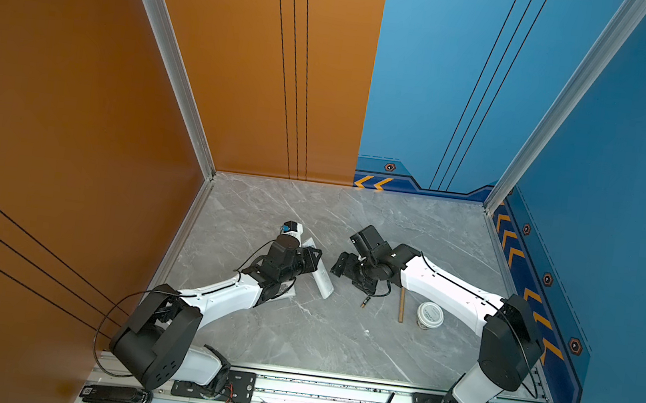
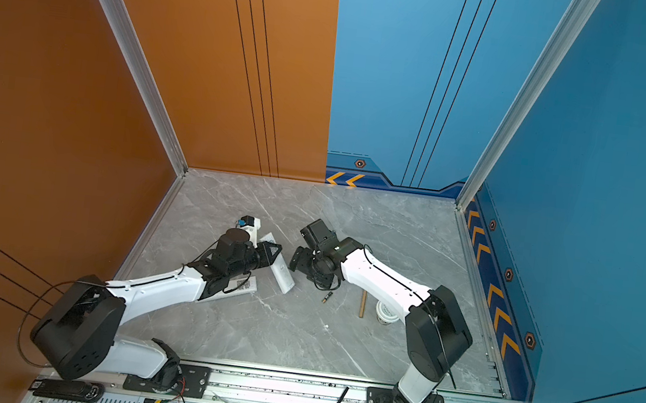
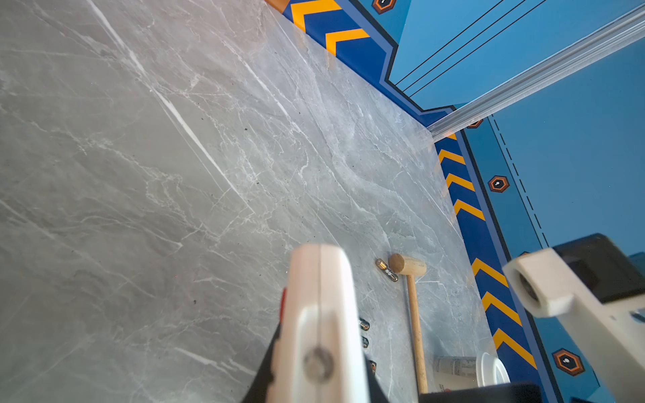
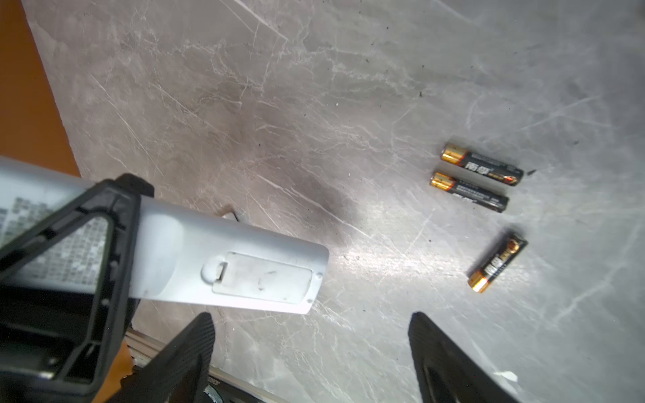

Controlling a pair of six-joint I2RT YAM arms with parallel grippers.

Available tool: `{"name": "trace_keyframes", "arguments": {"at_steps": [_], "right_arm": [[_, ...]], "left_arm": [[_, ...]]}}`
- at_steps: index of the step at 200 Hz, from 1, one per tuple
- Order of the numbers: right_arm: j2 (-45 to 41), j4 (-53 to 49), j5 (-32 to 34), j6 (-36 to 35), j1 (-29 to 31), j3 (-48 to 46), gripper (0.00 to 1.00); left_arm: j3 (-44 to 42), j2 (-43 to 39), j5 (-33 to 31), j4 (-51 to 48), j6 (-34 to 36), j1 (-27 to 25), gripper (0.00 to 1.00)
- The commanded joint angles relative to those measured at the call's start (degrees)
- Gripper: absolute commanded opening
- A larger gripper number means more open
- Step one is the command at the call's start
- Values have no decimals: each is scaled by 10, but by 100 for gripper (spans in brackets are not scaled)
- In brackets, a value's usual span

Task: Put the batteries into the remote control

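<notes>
Four batteries (image 4: 481, 164) lie loose on the grey tabletop (image 4: 314, 104), none of them in either hand. The right wrist view shows three. Two lie just beside each other and nearly parallel, and a third battery (image 4: 497, 261) lies a little apart at a different angle. All three lie out past the right hand (image 4: 310, 319), off to the side of one of its fingers (image 4: 443, 356) rather than between them. That hand hangs released, its fingers spread wide with only bare tabletop between.

The fourth battery (image 3: 386, 269) shows in the left wrist view, right by the head of a wooden mallet (image 3: 408, 265). I cannot tell whether the two touch. In a top view only one battery (image 1: 364, 302) is uncovered, near the middle of the tabletop and just to the near-edge side of the right hand. The right arm hides the rest.

The left hand (image 1: 312, 260) is clenched across the body of the white remote control (image 4: 244, 265). The remote's back faces the right wrist camera, with the battery cover (image 4: 261, 277) shut. That end points toward the right hand, near it but apart. The batteries lie well beyond that end, away from the left hand. A white jar (image 1: 430, 315) sits toward the tabletop's right edge, beside the mallet's handle.
</notes>
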Motion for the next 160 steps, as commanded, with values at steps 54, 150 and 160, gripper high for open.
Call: {"name": "trace_keyframes", "arguments": {"at_steps": [54,150,160], "right_arm": [[57,110,-49,71,6,-23,90],[92,127,-49,87,7,-50,86],[95,127,-50,86,7,-52,86]], "left_arm": [[-17,28,21,60,-37,5,0],[-37,44,19,89,-52,5,0],[-39,46,19,91,-53,4,0]]}}
